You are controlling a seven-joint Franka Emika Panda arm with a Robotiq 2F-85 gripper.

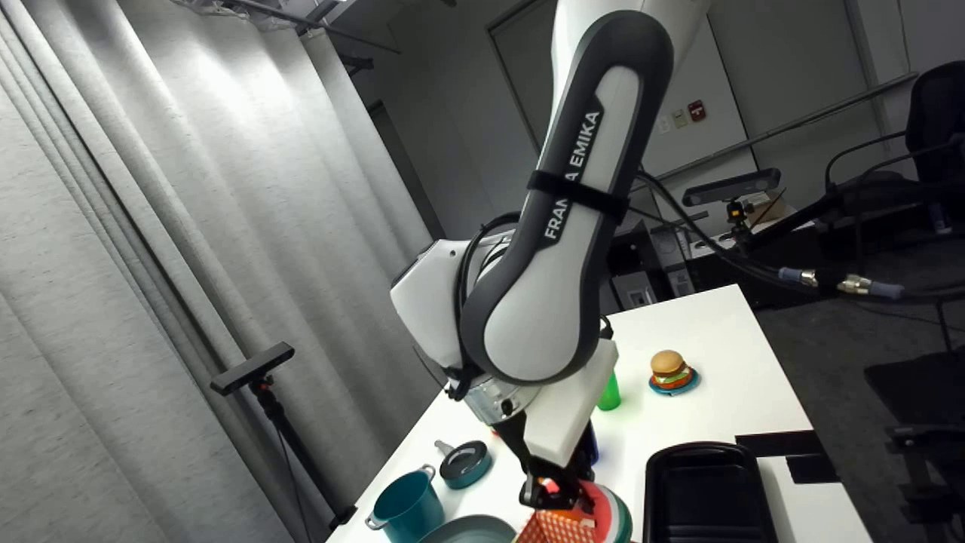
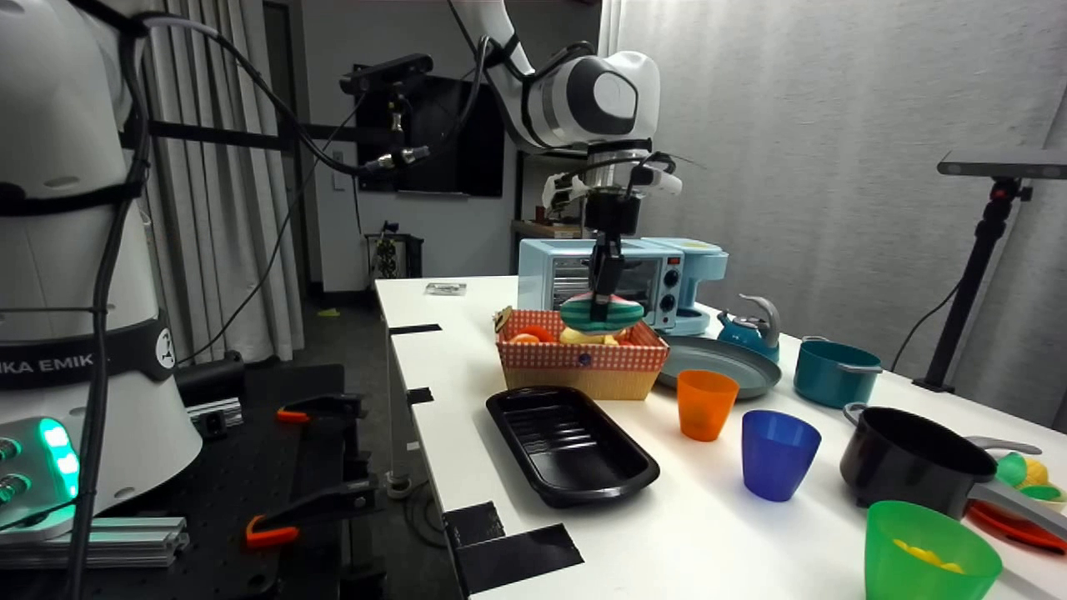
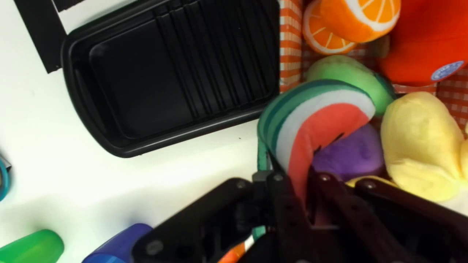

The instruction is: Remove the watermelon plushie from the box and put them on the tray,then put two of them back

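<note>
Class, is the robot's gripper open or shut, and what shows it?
The gripper is shut on a watermelon plushie: in the wrist view, the toy's red flesh is pinched between the fingers.

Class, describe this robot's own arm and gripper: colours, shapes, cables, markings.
The arm is white and rounded with dark grey edging; white lettering reads FRANKA EMIKA, partly covered by a black strap. Its white base shows green lights. Black cables loop beside it, with silver connectors. The gripper is black, with two slim, jointed fingers.
</note>
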